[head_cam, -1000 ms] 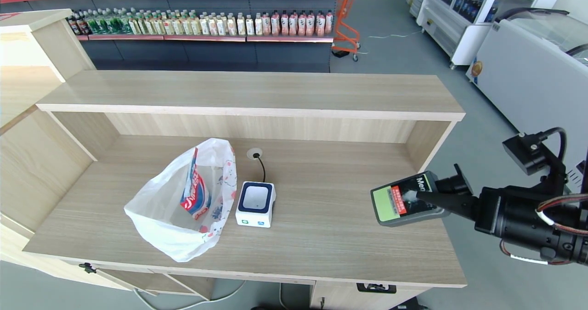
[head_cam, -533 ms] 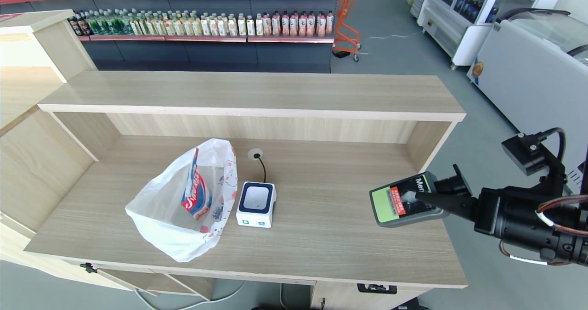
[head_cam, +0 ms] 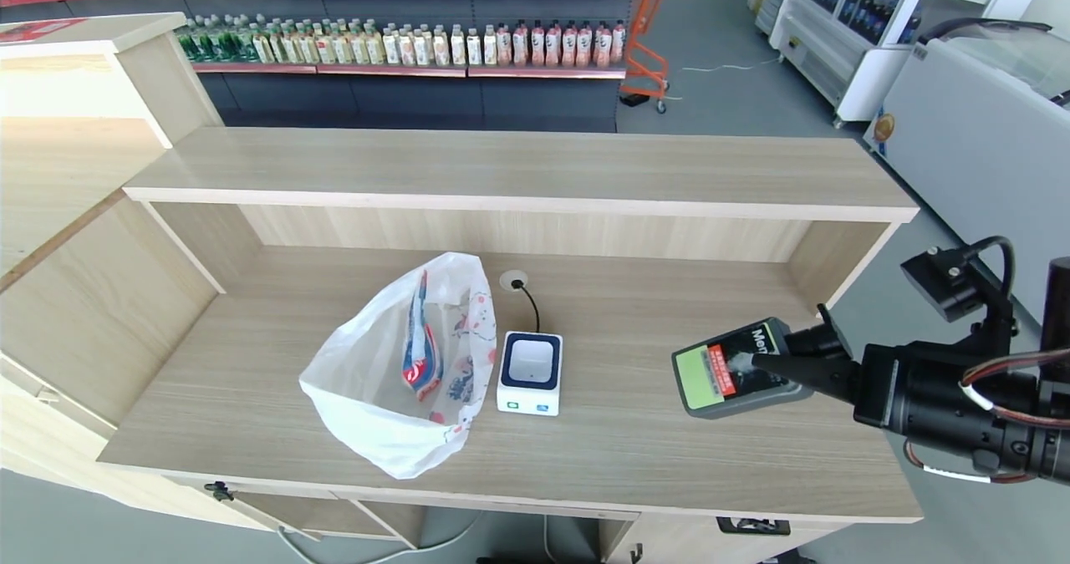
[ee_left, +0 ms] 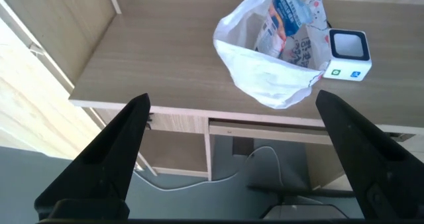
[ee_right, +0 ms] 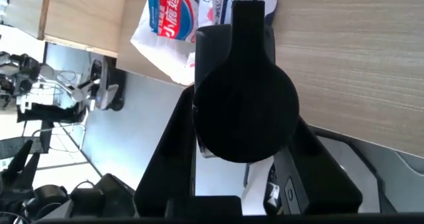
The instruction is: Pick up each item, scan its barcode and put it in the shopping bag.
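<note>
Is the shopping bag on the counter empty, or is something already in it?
Not empty: a red, white and blue packet stands inside the shopping bag, visible through its open mouth.

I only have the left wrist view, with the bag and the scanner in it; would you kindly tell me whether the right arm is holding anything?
Observer: Yes. The right gripper has its fingers shut on a dark box with a green and red label.
Operator: Thank you. Where is that box relative to the scanner?
Observer: It is on the robot's right of the scanner, well apart from it, over the right part of the counter.
</note>
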Controlling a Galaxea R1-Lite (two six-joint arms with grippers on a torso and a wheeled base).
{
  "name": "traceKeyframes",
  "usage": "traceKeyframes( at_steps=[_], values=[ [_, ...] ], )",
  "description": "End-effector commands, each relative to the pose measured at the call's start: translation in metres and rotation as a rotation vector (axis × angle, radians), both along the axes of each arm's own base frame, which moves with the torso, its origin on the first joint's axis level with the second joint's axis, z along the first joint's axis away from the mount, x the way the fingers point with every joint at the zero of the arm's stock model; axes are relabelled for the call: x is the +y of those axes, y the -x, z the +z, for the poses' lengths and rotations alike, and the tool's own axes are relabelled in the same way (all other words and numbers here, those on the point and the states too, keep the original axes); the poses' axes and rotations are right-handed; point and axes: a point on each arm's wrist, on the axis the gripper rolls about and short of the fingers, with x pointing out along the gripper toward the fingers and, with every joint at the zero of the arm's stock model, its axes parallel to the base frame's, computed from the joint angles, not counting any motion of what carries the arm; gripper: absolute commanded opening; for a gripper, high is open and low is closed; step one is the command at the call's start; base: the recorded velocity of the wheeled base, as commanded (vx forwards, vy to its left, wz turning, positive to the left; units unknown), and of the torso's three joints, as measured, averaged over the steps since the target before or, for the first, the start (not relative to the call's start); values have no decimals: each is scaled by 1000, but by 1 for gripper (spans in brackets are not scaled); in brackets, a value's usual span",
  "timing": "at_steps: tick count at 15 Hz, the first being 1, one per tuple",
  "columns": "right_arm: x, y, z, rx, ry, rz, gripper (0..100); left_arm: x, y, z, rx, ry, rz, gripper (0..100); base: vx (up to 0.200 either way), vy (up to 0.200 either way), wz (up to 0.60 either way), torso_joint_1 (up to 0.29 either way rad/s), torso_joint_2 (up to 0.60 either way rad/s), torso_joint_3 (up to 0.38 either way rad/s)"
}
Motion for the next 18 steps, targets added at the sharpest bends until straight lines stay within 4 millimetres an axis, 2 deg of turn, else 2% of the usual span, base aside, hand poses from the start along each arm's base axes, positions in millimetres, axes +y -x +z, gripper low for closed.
traceKeyframes(
  at_steps=[1,9,13,16,17,18],
  values=[
    [1,-12,-5,25,11,-15,0,0,0,0,0,1,0,100,0,200,0,7,2,2],
    [-7,-58,-31,57,138,-64,0,0,0,0,0,2,0,100,0,200,0,2,2,2],
    [-3,-86,-41,71,172,-75,0,0,0,0,0,1,0,100,0,0,0,0,0,0],
    [1,-102,-64,93,201,-93,0,0,0,0,0,1,0,100,0,0,0,0,0,0],
    [0,-102,-65,93,200,-95,0,0,0,0,0,1,0,100,0,0,0,0,0,0],
    [4,-115,-78,75,196,-96,0,0,0,0,0,1,1,100,0,0,0,0,0,0]
  ],
)
